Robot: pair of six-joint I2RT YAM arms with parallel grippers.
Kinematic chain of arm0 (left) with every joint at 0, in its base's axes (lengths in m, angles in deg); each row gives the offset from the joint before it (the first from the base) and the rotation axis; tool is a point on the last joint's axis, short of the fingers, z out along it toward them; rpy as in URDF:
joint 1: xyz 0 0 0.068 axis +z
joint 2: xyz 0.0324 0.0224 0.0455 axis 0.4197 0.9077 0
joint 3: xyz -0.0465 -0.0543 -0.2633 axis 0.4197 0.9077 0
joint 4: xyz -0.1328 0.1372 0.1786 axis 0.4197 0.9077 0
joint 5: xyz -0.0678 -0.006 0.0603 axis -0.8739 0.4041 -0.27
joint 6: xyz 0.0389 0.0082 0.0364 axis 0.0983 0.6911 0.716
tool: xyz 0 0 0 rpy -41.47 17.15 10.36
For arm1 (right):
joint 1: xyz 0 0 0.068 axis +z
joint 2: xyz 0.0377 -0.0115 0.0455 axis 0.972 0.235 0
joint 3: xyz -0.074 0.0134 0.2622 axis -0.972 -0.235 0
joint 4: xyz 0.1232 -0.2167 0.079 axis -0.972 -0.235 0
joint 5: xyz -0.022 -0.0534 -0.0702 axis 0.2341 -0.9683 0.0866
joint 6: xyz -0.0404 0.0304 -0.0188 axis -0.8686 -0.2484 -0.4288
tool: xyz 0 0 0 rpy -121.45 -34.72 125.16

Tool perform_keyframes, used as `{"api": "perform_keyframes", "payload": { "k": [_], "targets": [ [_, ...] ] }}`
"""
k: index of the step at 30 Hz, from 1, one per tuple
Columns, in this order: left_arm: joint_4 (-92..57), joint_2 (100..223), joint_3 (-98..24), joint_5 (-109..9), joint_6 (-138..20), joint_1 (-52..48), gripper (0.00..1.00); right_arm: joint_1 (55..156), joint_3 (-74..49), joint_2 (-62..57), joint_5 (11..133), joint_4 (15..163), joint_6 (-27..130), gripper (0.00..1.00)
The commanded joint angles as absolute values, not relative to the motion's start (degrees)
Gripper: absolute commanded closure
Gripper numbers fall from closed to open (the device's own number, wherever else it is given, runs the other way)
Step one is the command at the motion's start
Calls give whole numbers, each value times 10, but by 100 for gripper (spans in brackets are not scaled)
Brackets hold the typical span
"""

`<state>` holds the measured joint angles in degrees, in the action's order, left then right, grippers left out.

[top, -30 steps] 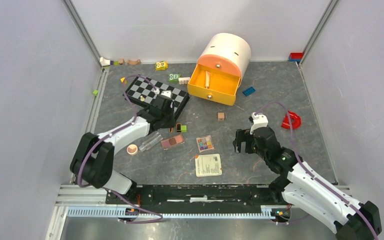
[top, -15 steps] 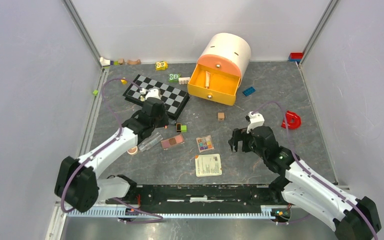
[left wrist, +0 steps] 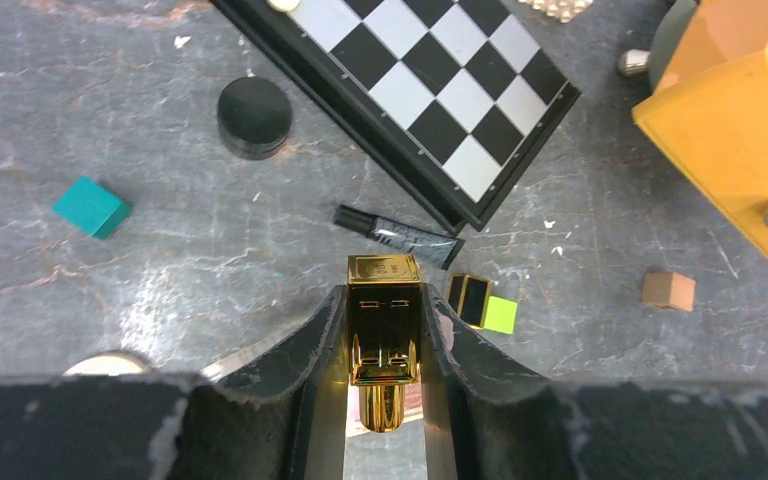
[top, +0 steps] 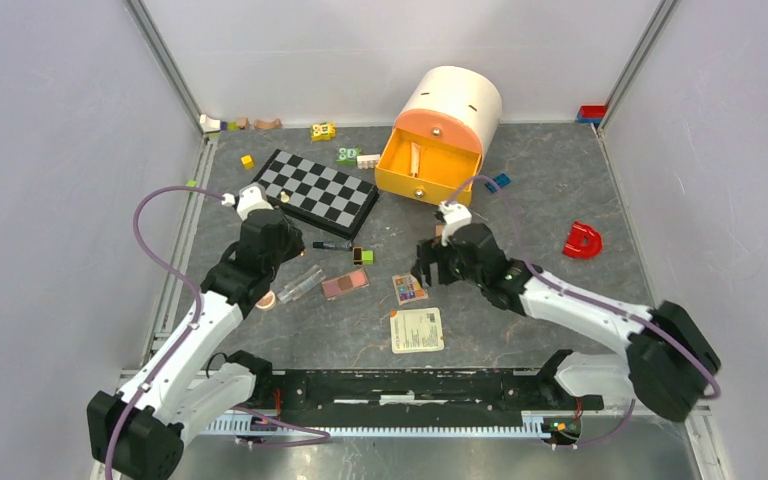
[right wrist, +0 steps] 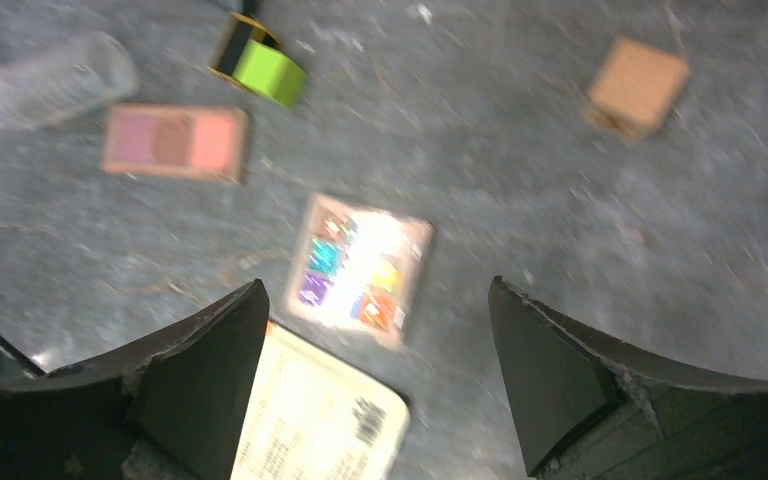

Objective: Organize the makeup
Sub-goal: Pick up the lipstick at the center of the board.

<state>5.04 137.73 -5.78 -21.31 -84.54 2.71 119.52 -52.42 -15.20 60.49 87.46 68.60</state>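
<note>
My left gripper (top: pixel 282 248) (left wrist: pixel 385 330) is shut on a gold lipstick case (left wrist: pixel 384 315), held above the floor just short of a thin black tube (top: pixel 332 244) (left wrist: pixel 400 237). My right gripper (top: pixel 428 270) (right wrist: pixel 380 330) is open and empty, hovering over the multicolour eyeshadow palette (top: pixel 409 288) (right wrist: pixel 360 270). The pink palette (top: pixel 345 284) (right wrist: pixel 175 142) and the clear tube (top: pixel 302 283) (right wrist: pixel 55 78) lie between the arms. The round peach compact (top: pixel 265 298) peeks out beside my left arm. The right wrist view is blurred.
A yellow drawer box (top: pixel 430 170) stands open at the back. The chessboard (top: pixel 322 187) (left wrist: pixel 430 90) lies left of it. A white card (top: pixel 416 329), a black-and-green block (top: pixel 362 256), a brown cube (top: pixel 442 232) and a red D piece (top: pixel 582 241) lie around.
My left arm has drawn back left from the chessboard's edge, holding the gold case. My right arm has swung left and forward, from open floor to above the multicolour palette.
</note>
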Motion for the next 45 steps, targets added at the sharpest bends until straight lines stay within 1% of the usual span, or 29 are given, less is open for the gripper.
{"api": "perform_keyframes", "payload": {
  "k": [1,5,9,11,17,24,26,32,40,45],
  "targets": [
    [108,1357,-76,-196,-848,40,98,1217,-433,-64,642,957,708,13],
    [139,1348,-90,-188,-867,41,98,1228,-379,21,684,1000,746,17],
    [164,1339,-94,-150,-907,42,98,1241,-329,88,709,1020,769,18],
    [163,1334,-94,-149,-915,44,98,1248,-309,113,715,1024,778,18],
    [153,1320,-88,-152,-920,45,98,1259,-277,172,718,1029,826,19],
    [151,1319,-88,-152,-908,45,98,1263,-259,211,723,1043,879,22],
    [152,1320,-88,-149,-903,44,98,1266,-253,224,731,1049,888,22],
    [152,1322,-89,-146,-895,44,98,1267,-224,272,736,1045,908,16],
    [155,1322,-89,-145,-889,44,98,1267,-185,298,649,962,894,13],
    [157,1320,-94,-140,-886,45,98,1267,-140,327,608,925,866,15]
  ]
}}
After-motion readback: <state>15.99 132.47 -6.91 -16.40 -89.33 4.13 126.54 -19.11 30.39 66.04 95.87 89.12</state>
